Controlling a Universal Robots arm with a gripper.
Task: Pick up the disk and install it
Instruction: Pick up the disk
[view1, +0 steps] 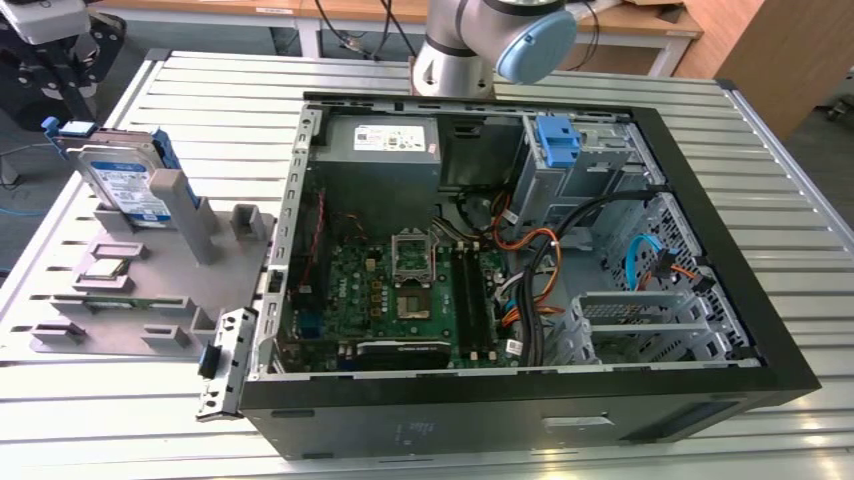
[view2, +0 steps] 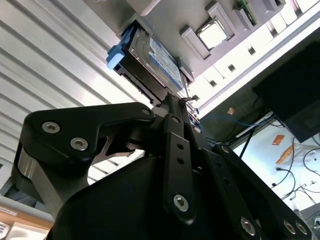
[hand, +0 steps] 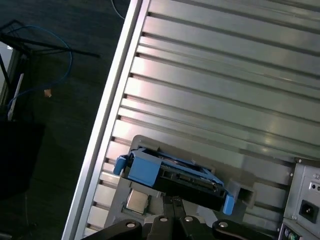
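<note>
Item: disk (view1: 127, 185), silver w/ blue-white label and blue rails. Loc.: stands on edge in grey holder fixture (view1: 147, 300) on slatted metal worktop (view1: 787, 180), at exterior view's left, beside open PC case (view1: 747, 300).
Gripper (view2: 175, 102): black, fingers drawn together, holding nothing; tips near disk's upper edge in both wrist views, not touching it so far as shown.
Also on fixture: small square chip (view1: 107, 270), lying flat.
In case: grey power-supply box (view1: 380, 140), lighter-blue bracket (view1: 558, 140), green mainboard (view1: 400, 290), assorted cables.
</note>
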